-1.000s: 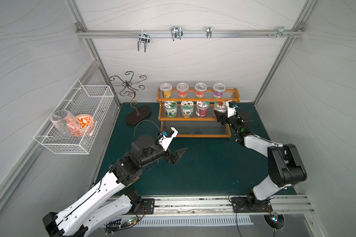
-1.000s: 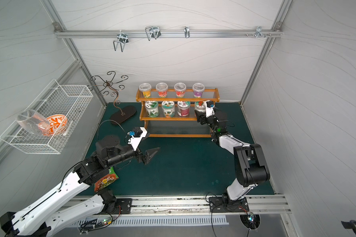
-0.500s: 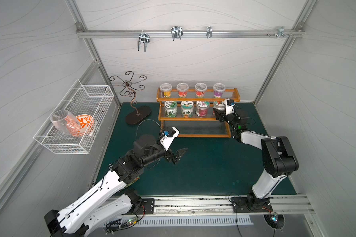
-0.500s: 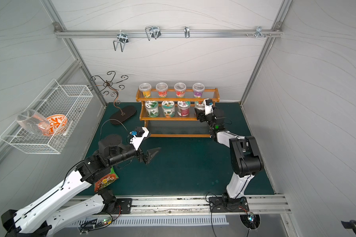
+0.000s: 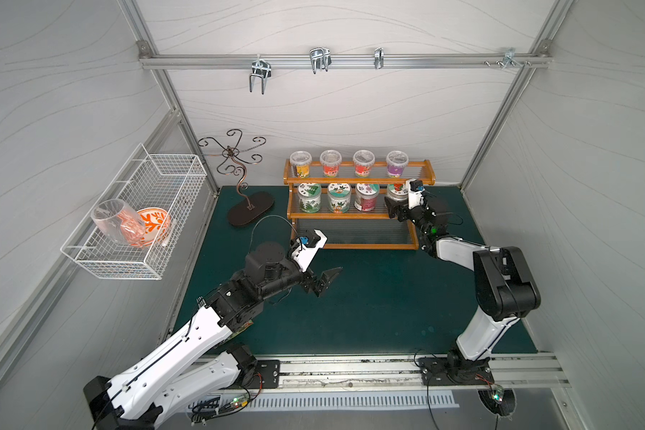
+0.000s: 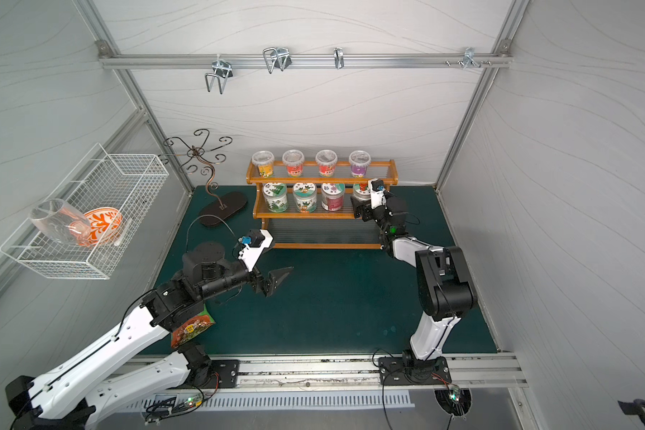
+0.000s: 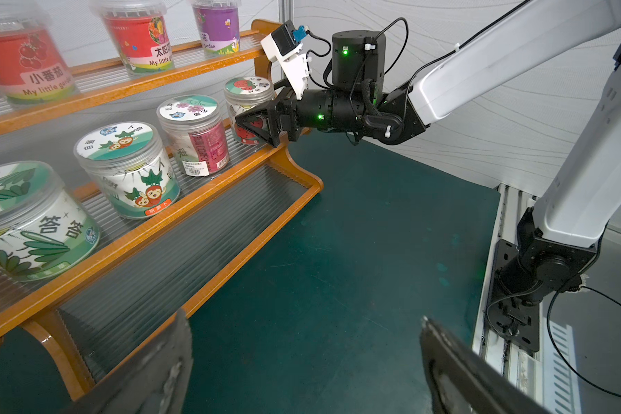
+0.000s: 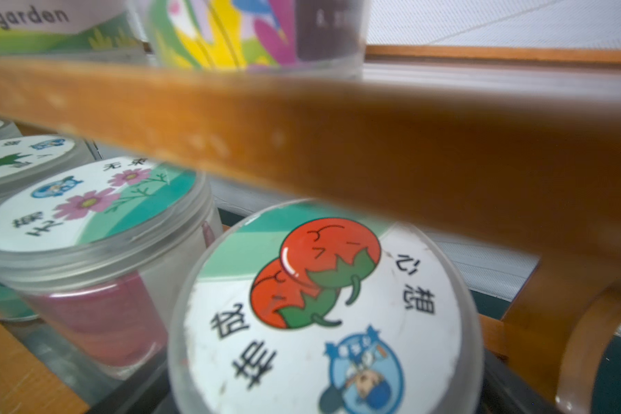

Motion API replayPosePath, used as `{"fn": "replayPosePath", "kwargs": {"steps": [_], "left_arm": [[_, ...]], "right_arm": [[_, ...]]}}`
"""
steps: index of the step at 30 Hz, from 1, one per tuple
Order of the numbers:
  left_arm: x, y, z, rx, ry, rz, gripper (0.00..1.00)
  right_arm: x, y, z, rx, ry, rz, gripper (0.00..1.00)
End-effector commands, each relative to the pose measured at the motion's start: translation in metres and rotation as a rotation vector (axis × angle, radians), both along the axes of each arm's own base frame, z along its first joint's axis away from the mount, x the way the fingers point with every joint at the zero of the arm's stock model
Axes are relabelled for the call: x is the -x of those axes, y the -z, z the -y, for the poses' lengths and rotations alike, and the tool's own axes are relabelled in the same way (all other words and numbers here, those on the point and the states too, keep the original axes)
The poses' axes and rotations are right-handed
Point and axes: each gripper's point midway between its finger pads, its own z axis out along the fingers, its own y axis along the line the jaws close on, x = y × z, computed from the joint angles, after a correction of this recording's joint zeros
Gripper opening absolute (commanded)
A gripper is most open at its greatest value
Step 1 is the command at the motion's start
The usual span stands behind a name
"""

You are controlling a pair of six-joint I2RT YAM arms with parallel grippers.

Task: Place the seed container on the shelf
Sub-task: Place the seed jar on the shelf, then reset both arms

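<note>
The seed container (image 5: 397, 190) (image 6: 360, 189) is a clear jar with a tomato picture on its lid (image 8: 319, 304). It stands upright at the right end of the middle tier of the wooden shelf (image 5: 358, 215) (image 6: 313, 215) (image 7: 230, 168). My right gripper (image 5: 393, 210) (image 6: 358, 210) (image 7: 251, 118) reaches in from the right. Its jaws are open, one on each side of the jar's body. My left gripper (image 5: 326, 283) (image 6: 276, 279) (image 7: 303, 322) hovers open and empty over the green mat in front of the shelf.
Three more jars (image 5: 341, 197) share the middle tier and several cups (image 5: 364, 163) line the top tier. A white wire basket (image 5: 135, 223) with a glass and an orange bowl hangs on the left wall. A scrolled metal stand (image 5: 243, 186) is left of the shelf. A snack packet (image 6: 190, 329) lies under my left arm.
My right arm moved slightly left at the jar on the middle tier, and its jaws have widened around it. The left arm has hardly moved.
</note>
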Motion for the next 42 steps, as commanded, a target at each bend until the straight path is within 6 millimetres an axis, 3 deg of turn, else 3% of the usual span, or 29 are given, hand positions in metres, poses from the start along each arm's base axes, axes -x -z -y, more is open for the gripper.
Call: {"fn": "replayPosePath", "kwargs": {"steps": [1,12,16,22,27,32,38,42], "left_arm": [[-0.002,-0.024,0.003,0.056,0.005,0.055,0.99],[-0.011,-0.026,-0.002,0.080,-0.060,0.052,1.00],[-0.029,-0.027,-0.013,0.080,-0.180,0.069,0.99],[-0.063,-0.020,-0.048,0.087,-0.442,0.139,0.99],[-0.097,0.004,-0.108,0.104,-0.730,0.127,0.99],[-0.113,0.043,-0.175,0.110,-0.997,0.138,0.99],[-0.111,0.090,-0.249,0.071,-1.307,0.081,0.99],[-0.111,0.108,-0.274,0.000,-1.411,0.088,0.99]], "right_arm": [[0.011,-0.021,0.004,0.009,-0.004,0.031,0.99],[0.055,-0.029,0.017,0.011,0.020,-0.041,0.99],[0.084,-0.032,0.025,0.017,0.033,-0.100,0.99],[0.127,-0.026,0.053,0.033,0.137,-0.193,0.99],[0.154,-0.006,0.084,0.027,0.248,-0.241,0.99],[0.168,0.020,0.120,-0.004,0.397,-0.236,0.99],[0.163,0.051,0.147,-0.011,0.507,-0.279,0.99],[0.151,0.072,0.154,-0.024,0.516,-0.289,0.99]]}}
